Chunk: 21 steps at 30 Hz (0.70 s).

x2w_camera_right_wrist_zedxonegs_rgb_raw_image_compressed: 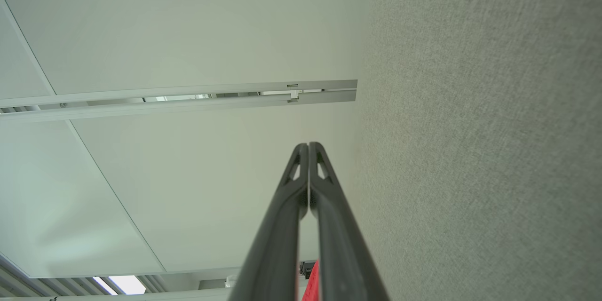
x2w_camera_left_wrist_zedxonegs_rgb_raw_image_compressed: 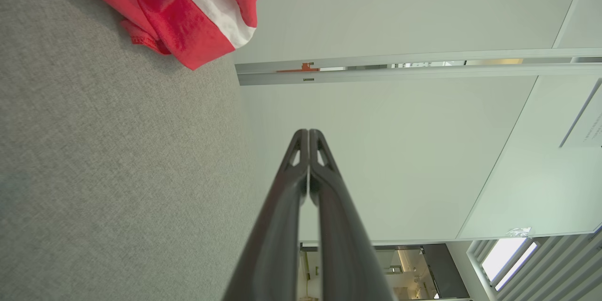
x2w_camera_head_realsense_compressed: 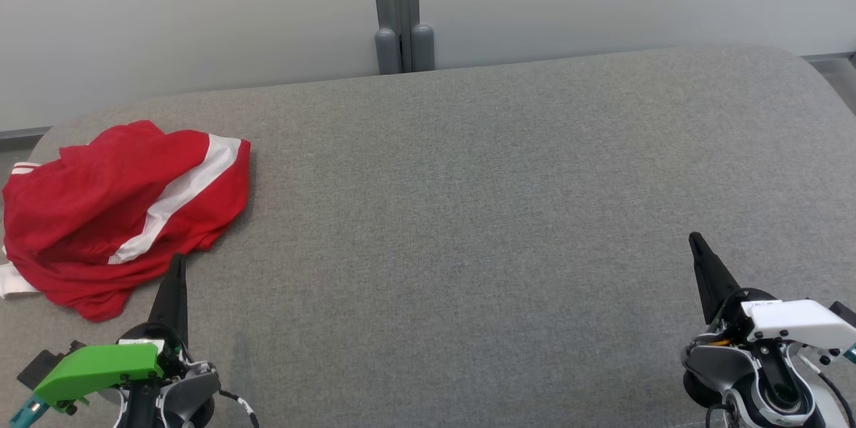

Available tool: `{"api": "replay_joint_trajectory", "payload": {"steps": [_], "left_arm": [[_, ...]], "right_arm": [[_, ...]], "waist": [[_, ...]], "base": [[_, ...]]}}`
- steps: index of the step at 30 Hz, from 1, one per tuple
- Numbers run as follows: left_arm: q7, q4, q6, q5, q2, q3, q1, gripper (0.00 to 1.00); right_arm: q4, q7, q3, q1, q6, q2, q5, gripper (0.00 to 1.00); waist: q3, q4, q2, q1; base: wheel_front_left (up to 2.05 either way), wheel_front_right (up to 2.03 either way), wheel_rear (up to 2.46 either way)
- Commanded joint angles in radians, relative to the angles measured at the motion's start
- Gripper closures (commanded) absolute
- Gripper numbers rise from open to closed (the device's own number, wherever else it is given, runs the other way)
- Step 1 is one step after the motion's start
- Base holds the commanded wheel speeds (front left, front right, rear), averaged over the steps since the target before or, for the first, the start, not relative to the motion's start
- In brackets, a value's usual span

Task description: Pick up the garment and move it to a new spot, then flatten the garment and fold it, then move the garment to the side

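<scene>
- The grey padded surface ends at a curved far edge against the pale wall, where a grey post stands; its far right corner is rounded.
- A wide stretch of plain grey fabric runs from the garment to the right gripper.
- The red garment with a white stripe lies crumpled at the surface's left side, its left folds reaching the left edge.
- The left gripper, fingers pressed together and holding nothing, points at the garment's near hem, just beside it; the left wrist view shows a gap between them.
- The right gripper, likewise closed and holding nothing, sits well apart from the garment, at the near right.
</scene>
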Motion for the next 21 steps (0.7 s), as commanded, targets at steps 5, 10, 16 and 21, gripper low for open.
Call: {"api": "replay_joint_trajectory", "payload": {"steps": [5, 10, 16, 21], "left_arm": [[0.002, -0.001, -0.005, -0.003, 0.001, 0.001, -0.011, 1.00], [-0.001, 0.007, 0.001, 0.000, -0.001, 0.000, 0.003, 0.00], [-0.019, 0.015, 0.001, 0.007, -0.006, -0.012, 0.028, 0.00], [-0.045, 0.000, 0.000, 0.033, -0.005, -0.018, 0.034, 0.00]], "right_arm": [[0.002, 0.002, 0.000, -0.005, 0.000, -0.001, -0.004, 1.00], [0.006, 0.000, 0.000, 0.003, 0.000, 0.002, 0.000, 0.00], [0.021, -0.018, 0.014, 0.027, 0.000, 0.008, -0.009, 0.00], [0.008, -0.044, 0.029, 0.031, 0.000, 0.008, -0.040, 0.00]], "waist": [[0.000, 0.000, 0.0000, 0.0000], [0.000, 0.000, 0.0000, 0.0000], [0.001, 0.000, 0.0000, 0.0000], [0.001, 0.001, 0.0000, 0.0000]], "base": [[0.00, 0.00, 0.00], [0.00, 0.00, 0.00], [0.00, 0.00, 0.00], [0.00, 0.00, 0.00]]}}
